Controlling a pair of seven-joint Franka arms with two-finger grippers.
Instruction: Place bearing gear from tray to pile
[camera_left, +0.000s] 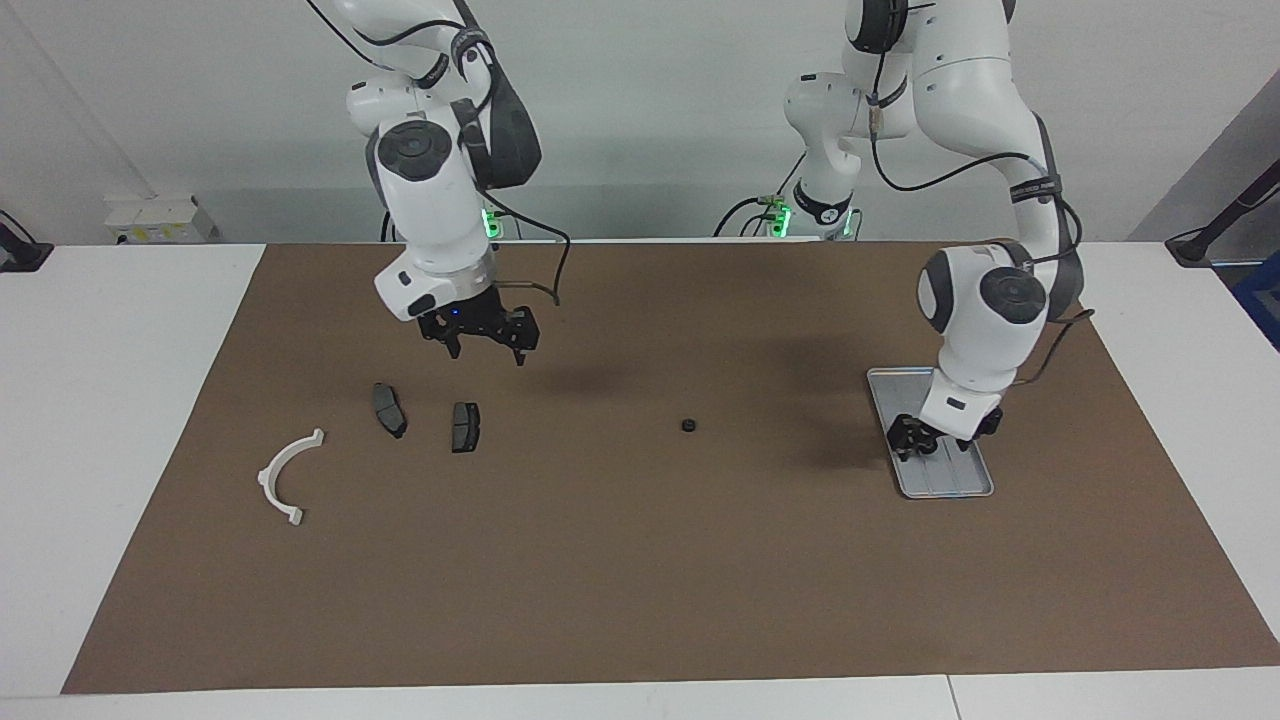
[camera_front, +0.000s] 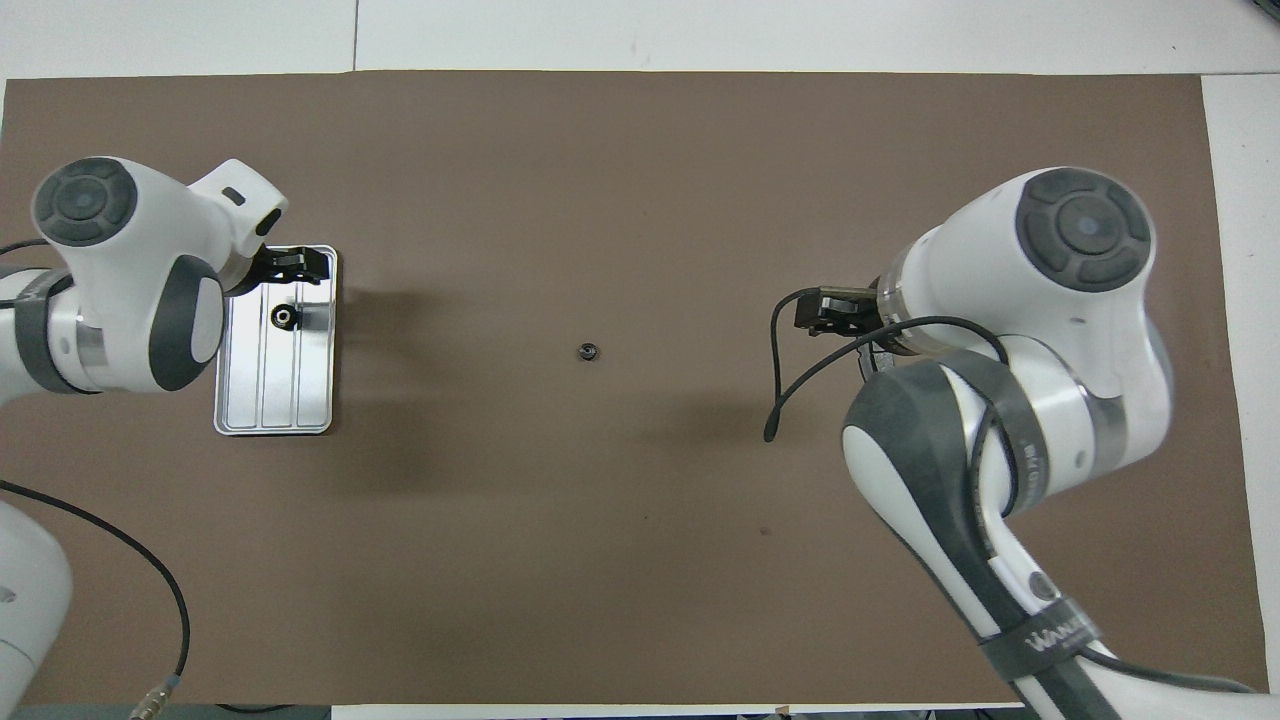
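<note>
The silver tray (camera_left: 962, 482) lies toward the left arm's end of the mat and also shows in the overhead view (camera_front: 268, 395). A small black bearing gear (camera_front: 285, 317) lies on it. In the facing view my left gripper hides this gear. My left gripper (camera_left: 922, 447) (camera_front: 292, 264) is low over the tray, open and empty, with the gear free below it. The pile lies toward the right arm's end: a white half-ring bracket (camera_left: 284, 472) and two dark brake pads (camera_left: 388, 409) (camera_left: 465, 427). My right gripper (camera_left: 484, 345) (camera_front: 828, 310) hangs open above the mat by the pads and is moving.
A second small black gear (camera_left: 689, 425) (camera_front: 587, 351) lies alone on the middle of the brown mat (camera_left: 640, 580). In the overhead view the right arm hides the pile. White table (camera_left: 120, 400) borders the mat.
</note>
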